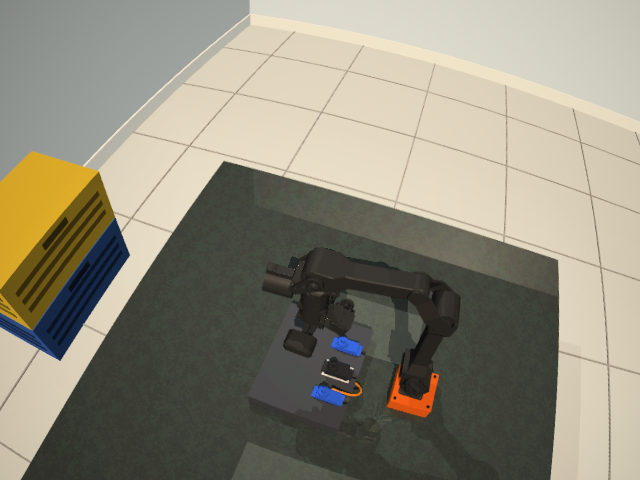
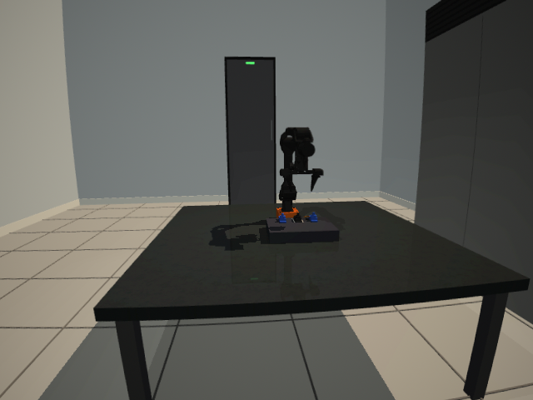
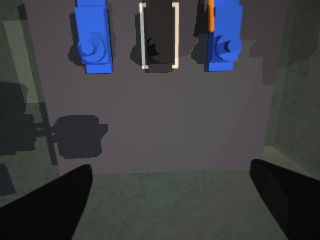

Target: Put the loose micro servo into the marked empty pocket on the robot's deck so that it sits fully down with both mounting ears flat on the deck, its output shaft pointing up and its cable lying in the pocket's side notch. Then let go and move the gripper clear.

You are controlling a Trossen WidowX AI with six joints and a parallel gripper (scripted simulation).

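Note:
The loose micro servo point(image 1: 339, 369) point(image 2: 297, 218) point(image 3: 160, 32) is black. It stands within the white pocket outline point(image 1: 336, 378) point(image 3: 176, 42) on the dark deck point(image 1: 279, 374) point(image 2: 303, 236) point(image 3: 190, 115), its round output shaft side up. Whether both ears lie flat is too small to tell. Its orange cable point(image 1: 360, 391) point(image 3: 211, 17) curves out beside the near blue servo in the top view; its seating in the side notch cannot be made out. My gripper point(image 3: 172, 169) is open and empty, high above the deck, clear of the servo and beyond its shaft end.
Two blue servos point(image 1: 346, 345) point(image 1: 328, 395) point(image 3: 94, 40) point(image 3: 225, 40) flank the black one. The orange arm base point(image 1: 413, 397) point(image 2: 286, 212) stands beside the deck on the dark table point(image 1: 170, 335) point(image 2: 206, 279). Yellow and blue crates point(image 1: 46, 227) point(image 1: 85, 289) stand beyond the table.

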